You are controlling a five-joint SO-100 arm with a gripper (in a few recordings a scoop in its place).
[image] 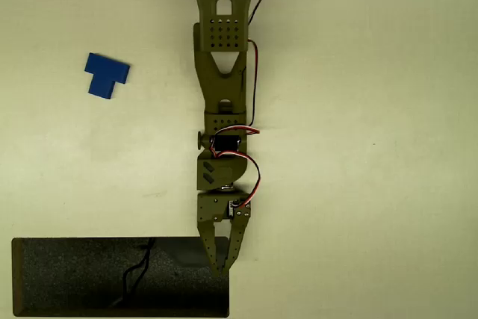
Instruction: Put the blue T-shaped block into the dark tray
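In the overhead view the blue T-shaped block (105,75) lies flat on the pale table at the upper left, well away from the arm. The dark tray (75,278) is a long black rectangle with a speckled floor and a dark crack-like line, along the bottom left edge. The olive-green arm reaches down the middle of the picture. Its gripper (222,265) hangs over the tray's right end, fingers close together with nothing between them. The block is far up and to the left of the gripper.
The pale table surface spreads to the right of the arm and between block and tray. Red and black wires run along the arm (224,110).
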